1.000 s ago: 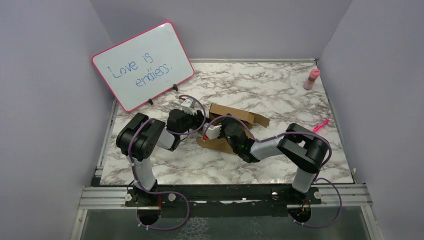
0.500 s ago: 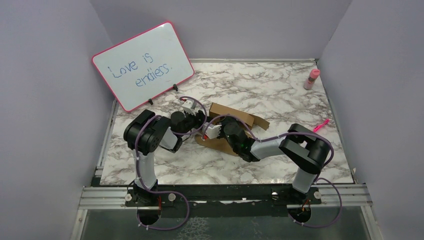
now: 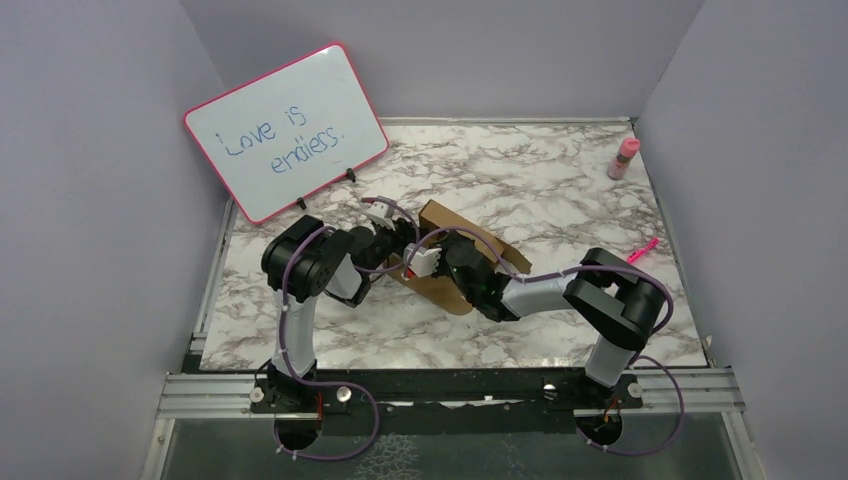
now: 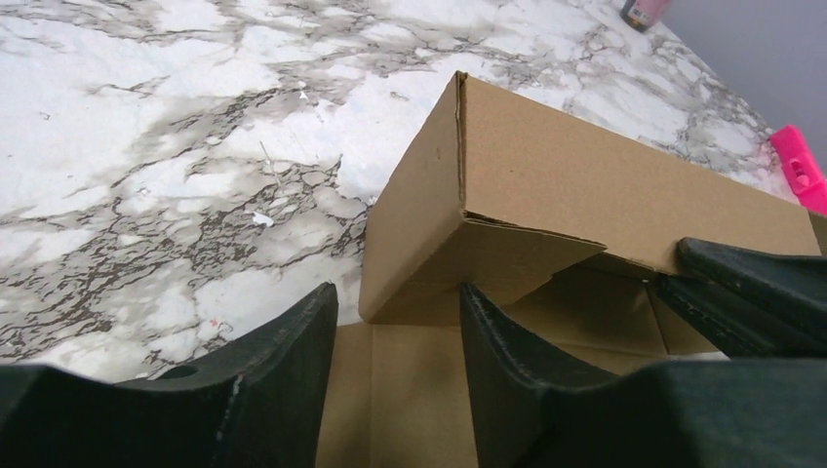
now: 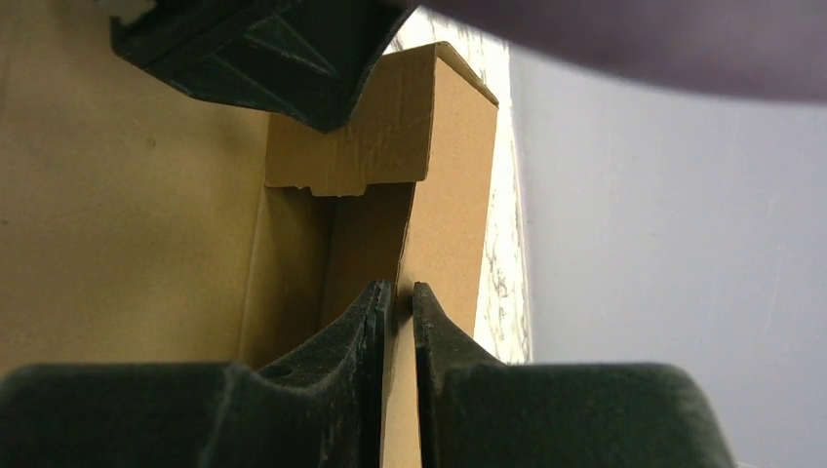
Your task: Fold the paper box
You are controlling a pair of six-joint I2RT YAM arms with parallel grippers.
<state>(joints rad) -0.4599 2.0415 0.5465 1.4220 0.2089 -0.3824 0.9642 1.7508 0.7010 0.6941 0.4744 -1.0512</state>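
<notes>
The paper box (image 3: pixel 478 236) is brown cardboard, half raised, lying at the middle of the marble table. In the left wrist view one long wall (image 4: pixel 585 166) stands up with a folded end flap, and a flat panel lies below it. My left gripper (image 4: pixel 398 292) is open, its fingertips on either side of the box's near corner, over the flat panel. My right gripper (image 5: pixel 402 289) is shut on the edge of an upright side wall (image 5: pixel 453 146). From above, both grippers meet at the box's left end, the left gripper (image 3: pixel 398 244) just left of the right gripper (image 3: pixel 438 262).
A pink-framed whiteboard (image 3: pixel 285 130) leans at the back left. A pink bottle (image 3: pixel 624 158) stands at the back right corner, and a pink marker (image 3: pixel 643 250) lies near the right edge. Purple walls close in three sides.
My left arm has swung in toward the box and its jaws have narrowed a little. The box's far wall has tipped and shifted. The right gripper keeps its hold.
</notes>
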